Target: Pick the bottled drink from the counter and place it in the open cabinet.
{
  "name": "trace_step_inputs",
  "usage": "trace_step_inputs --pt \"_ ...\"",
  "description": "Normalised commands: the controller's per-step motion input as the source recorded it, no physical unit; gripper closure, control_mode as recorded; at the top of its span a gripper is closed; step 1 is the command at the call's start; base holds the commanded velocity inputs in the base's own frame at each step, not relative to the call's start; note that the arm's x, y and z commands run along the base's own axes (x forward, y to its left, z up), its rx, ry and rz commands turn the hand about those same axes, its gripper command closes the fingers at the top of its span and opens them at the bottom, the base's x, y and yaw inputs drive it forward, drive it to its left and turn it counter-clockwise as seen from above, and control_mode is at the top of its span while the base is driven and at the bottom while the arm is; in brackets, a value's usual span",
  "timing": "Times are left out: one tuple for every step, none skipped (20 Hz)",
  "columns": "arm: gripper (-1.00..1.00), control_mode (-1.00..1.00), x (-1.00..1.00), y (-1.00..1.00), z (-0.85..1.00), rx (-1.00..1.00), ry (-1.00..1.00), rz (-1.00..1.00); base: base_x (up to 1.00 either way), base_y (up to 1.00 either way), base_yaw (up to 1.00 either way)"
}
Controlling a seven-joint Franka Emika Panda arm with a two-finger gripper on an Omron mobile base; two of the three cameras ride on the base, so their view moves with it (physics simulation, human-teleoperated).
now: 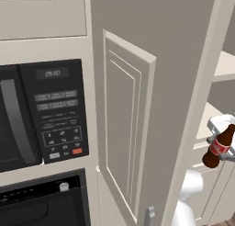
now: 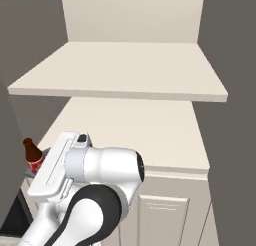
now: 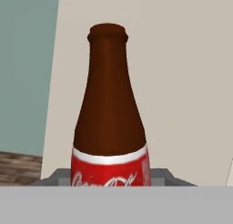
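Observation:
The bottled drink (image 3: 109,123) is a dark brown bottle with a red label, and my gripper (image 3: 110,178) is shut on it at the label. It hangs tilted in the air (image 1: 220,146) at the right of the left base view, in front of the open cabinet (image 1: 225,66). From the right base camera the bottled drink (image 2: 32,156) peeks out at the far left behind my white hand, level with the front left corner of the lower shelf (image 2: 135,130). The cabinet door (image 1: 124,124) stands swung open toward me. The counter is out of view.
A black microwave (image 1: 41,115) and a dark oven (image 1: 41,202) sit left of the open door. A metal handle (image 1: 149,215) is at the door's lower edge. The upper shelf (image 2: 120,75) overhangs the lower one, and cabinet side walls (image 2: 232,90) close both sides.

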Motion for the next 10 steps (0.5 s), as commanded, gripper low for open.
trace_step_inputs --pt "1.00 1.00 0.00 0.00 0.00 0.00 0.00 0.00 0.39 0.00 0.17" --pt "1.00 1.00 0.00 0.00 0.00 0.00 0.00 0.00 0.37 0.00 0.17" --pt "1.00 1.00 0.00 0.00 0.00 0.00 0.00 0.00 0.36 0.00 0.19" --pt "1.00 1.00 0.00 0.00 0.00 0.00 0.00 0.00 0.35 0.00 0.19" --pt "1.00 1.00 0.00 0.00 0.00 0.00 0.00 0.00 0.35 0.00 0.19" --pt "1.00 1.00 0.00 0.00 0.00 0.00 0.00 0.00 0.36 0.00 0.19" --pt "1.00 1.00 0.00 0.00 0.00 0.00 0.00 0.00 0.36 0.00 0.19" --pt "1.00 1.00 0.00 0.00 0.00 0.00 0.00 0.00 0.33 0.00 0.20" --pt "1.00 1.00 0.00 0.00 0.00 0.00 0.00 0.00 0.32 0.00 0.19" --pt "1.00 1.00 0.00 0.00 0.00 0.00 0.00 0.00 0.32 0.00 0.19"
